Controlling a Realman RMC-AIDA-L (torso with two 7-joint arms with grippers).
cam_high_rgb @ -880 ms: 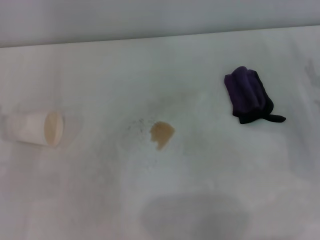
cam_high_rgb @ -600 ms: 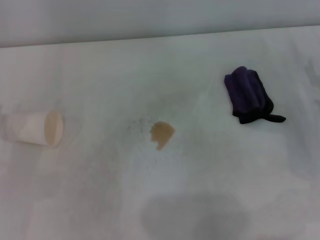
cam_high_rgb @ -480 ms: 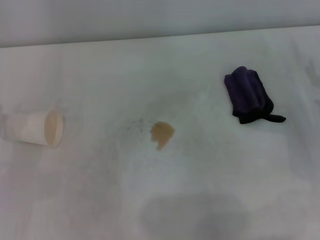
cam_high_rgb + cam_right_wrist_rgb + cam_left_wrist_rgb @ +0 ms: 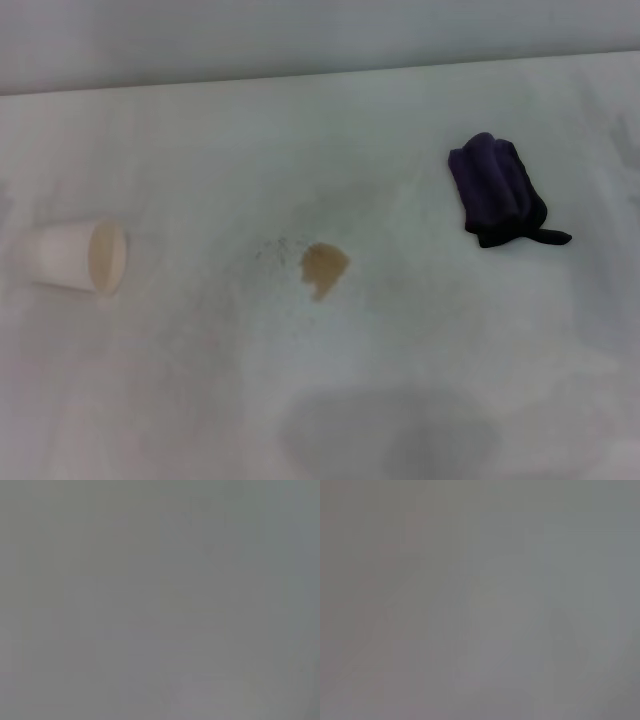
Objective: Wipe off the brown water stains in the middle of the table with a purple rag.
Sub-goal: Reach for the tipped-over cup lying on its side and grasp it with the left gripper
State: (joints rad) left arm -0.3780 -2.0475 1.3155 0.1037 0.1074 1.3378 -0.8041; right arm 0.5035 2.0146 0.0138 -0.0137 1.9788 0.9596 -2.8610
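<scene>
neither gripper appears in any view; both wrist views give only a flat grey field, so i cannot tell how the fingers stand on either arm.

the purple rag (image 4: 497, 188) lies bunched on the table (image 4: 420, 330) toward the robot's right and far side, ribbed folds up, black edge and tail trailing off its near right corner. the brown water stains (image 4: 323, 266) sit near the table's middle, well apart from the rag – one small tan blotch with faint dark speckles just to its left. a paper cup (image 4: 78, 257) lies on its side far to the left, mouth facing the stain.

judgement: wiping not begun; step in hand is picking up the rag, and the right arm is the nearer one. to do it well – come down over the thick purple bundle, not the thin tail, so enough cloth hangs under the fingers to press flat. then sweep across the whole blotch, keeping strokes clear of the cup.
</scene>
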